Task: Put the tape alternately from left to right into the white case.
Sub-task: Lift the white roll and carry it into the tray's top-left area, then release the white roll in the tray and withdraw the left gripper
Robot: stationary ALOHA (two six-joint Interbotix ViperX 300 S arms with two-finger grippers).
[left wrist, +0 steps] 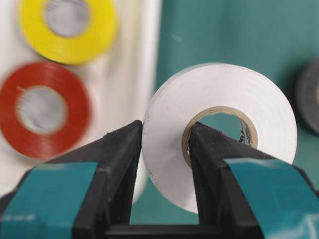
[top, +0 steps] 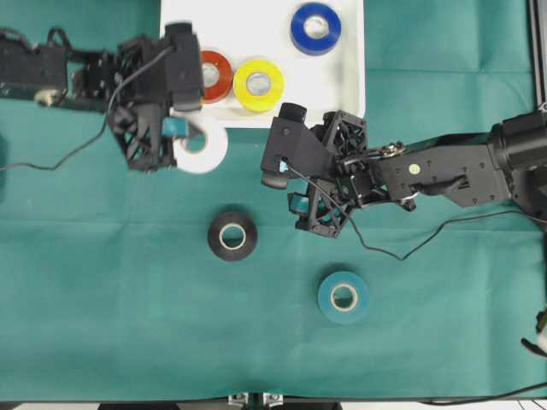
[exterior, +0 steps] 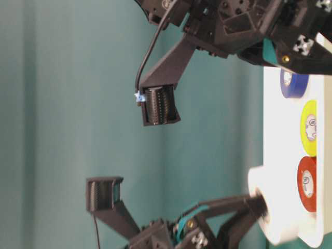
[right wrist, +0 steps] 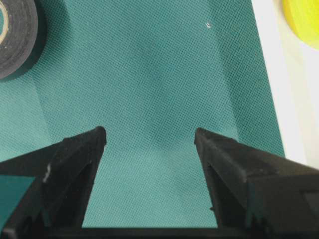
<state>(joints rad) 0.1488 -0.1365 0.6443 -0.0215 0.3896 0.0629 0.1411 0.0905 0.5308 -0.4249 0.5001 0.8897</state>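
Note:
My left gripper [top: 184,130] [left wrist: 165,127] is shut on the white tape roll [top: 205,147] [left wrist: 224,89], one finger in its core and one outside. It holds the roll just off the near left edge of the white case [top: 342,85] [left wrist: 134,74]. In the case lie the red roll [top: 214,75], the yellow roll [top: 258,84] and the blue roll [top: 315,28]. The black roll [top: 232,236] and the teal roll [top: 344,296] lie on the green cloth. My right gripper [top: 289,190] [right wrist: 149,132] hangs open over bare cloth, holding nothing, right of the black roll [right wrist: 15,35].
Green cloth [top: 102,299] covers the table. A black cable [top: 402,252] trails from the right arm across the cloth above the teal roll. In the table-level view the white roll [exterior: 264,207] sits against the case's rim [exterior: 282,155].

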